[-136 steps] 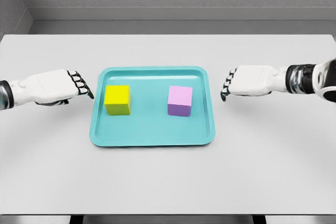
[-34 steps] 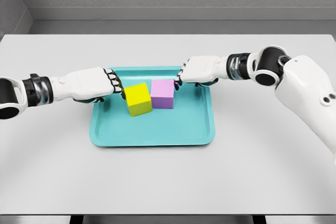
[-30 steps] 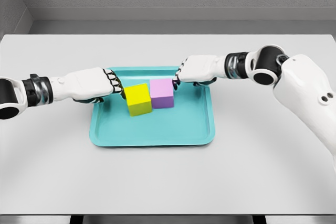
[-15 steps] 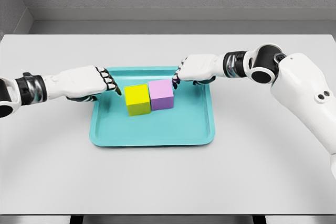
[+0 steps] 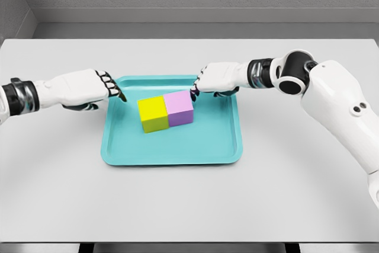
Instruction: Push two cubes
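Observation:
A yellow cube (image 5: 153,114) and a pink cube (image 5: 179,108) sit side by side, touching, in the middle of a teal tray (image 5: 172,149). My right hand (image 5: 195,87) has its curled fingertips against the pink cube's upper right corner and holds nothing. My left hand (image 5: 112,87) hovers over the tray's left rim with curled fingers, a short gap away from the yellow cube.
The tray lies on a wide white table (image 5: 189,199). A grey wall runs behind the table's far edge.
Both cubes were pushed together from the tray's sides. In the last second the right hand nudged the pair slightly left, and the left hand drew back from the yellow cube.

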`<state>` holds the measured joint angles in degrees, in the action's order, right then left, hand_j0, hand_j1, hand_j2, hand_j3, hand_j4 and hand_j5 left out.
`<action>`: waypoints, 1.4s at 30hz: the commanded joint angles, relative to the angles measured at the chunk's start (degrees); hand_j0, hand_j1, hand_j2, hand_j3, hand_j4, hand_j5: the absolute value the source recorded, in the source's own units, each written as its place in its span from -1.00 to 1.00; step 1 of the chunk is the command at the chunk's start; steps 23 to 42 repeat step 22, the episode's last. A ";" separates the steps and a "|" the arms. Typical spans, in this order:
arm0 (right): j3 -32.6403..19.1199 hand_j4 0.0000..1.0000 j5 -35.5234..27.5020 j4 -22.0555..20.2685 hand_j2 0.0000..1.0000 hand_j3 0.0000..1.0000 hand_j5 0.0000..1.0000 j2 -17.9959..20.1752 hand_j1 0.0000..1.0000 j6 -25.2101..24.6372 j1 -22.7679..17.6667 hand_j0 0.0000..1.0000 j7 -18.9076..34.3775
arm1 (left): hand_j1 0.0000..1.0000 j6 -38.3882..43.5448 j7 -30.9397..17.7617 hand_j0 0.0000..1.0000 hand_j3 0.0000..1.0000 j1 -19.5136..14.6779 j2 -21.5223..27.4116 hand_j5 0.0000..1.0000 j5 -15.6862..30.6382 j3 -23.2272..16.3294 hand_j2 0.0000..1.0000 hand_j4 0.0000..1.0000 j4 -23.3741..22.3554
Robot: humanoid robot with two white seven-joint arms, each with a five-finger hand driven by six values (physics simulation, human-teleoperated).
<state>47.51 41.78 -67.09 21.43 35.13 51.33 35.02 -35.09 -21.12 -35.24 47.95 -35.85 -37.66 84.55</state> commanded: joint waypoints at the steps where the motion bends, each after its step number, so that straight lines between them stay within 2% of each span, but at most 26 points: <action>1: -0.05 0.31 0.05 1.08 0.31 0.31 0.31 0.02 0.31 -0.13 0.00 0.31 -0.02 | 0.52 0.09 0.03 0.52 0.52 0.00 0.75 0.52 0.61 0.22 0.52 0.52 0.00; 6: -0.67 0.31 0.05 1.43 0.31 0.31 0.31 0.45 0.31 -0.13 0.62 0.31 -0.02 | 0.71 0.09 0.03 0.71 0.71 0.09 4.79 0.71 3.16 1.54 0.71 0.71 0.17; 8: -5.23 0.31 -0.91 -0.14 0.31 0.31 0.31 3.44 0.31 -0.13 1.93 0.31 -0.02 | 0.80 0.09 0.11 0.80 0.80 0.09 6.81 0.80 4.65 2.24 0.80 0.80 0.26; 9: -9.19 0.34 -1.09 -5.06 0.34 0.34 0.34 6.60 0.34 -0.13 1.93 0.34 -0.02 | 1.00 0.09 0.20 1.00 1.00 0.09 7.69 1.00 5.44 2.33 1.00 1.00 0.17; 10: -13.22 0.35 -3.01 -10.59 0.35 0.35 0.35 10.46 0.35 -0.13 1.76 0.35 -0.02 | 1.00 0.09 0.20 1.00 1.00 -0.09 8.56 1.00 6.49 2.68 1.00 1.00 0.00; 11: -16.57 0.35 -6.71 -13.59 0.35 0.35 0.35 13.90 0.35 -0.13 1.49 0.35 -0.02 | 1.00 0.09 0.20 1.00 1.00 0.26 9.97 1.00 6.67 3.30 1.00 1.00 0.00; 12: -18.86 0.41 -8.03 -14.39 0.41 0.41 0.41 16.01 0.41 -0.13 1.06 0.41 -0.02 | 1.00 0.09 0.20 1.00 1.00 0.44 10.85 1.00 6.59 3.30 1.00 1.00 0.09; 14: -23.07 0.99 -8.38 -14.30 0.99 0.99 0.99 19.35 0.99 -0.13 -4.21 0.99 -0.02 | 1.00 0.09 0.20 1.00 1.00 0.70 13.22 1.00 6.58 3.39 1.00 1.00 -0.79; 17: -24.75 1.00 -18.04 -14.39 1.00 1.00 1.00 26.55 1.00 -0.13 -11.77 1.00 -0.02 | 1.00 0.09 0.29 1.00 1.00 0.79 14.28 1.00 6.76 3.47 1.00 1.00 -1.23; 19: -25.36 1.00 -24.64 -14.30 1.00 1.00 1.00 29.54 1.00 -0.13 -15.99 1.00 -0.02 | 1.00 0.09 0.29 1.00 1.00 1.05 14.72 1.00 7.99 3.47 1.00 1.00 -1.58; 22: -26.86 1.00 -27.28 -14.21 1.00 1.00 1.00 30.43 1.00 -0.13 -20.92 1.00 -0.02 | 1.00 0.09 0.29 1.00 1.00 1.05 14.63 1.00 7.99 3.47 1.00 1.00 -1.67; 42: -26.86 1.00 -27.28 -14.21 1.00 1.00 1.00 30.43 1.00 -0.13 -20.92 1.00 -0.02 | 1.00 0.09 0.29 1.00 1.00 1.05 14.63 1.00 7.99 3.47 1.00 1.00 -1.67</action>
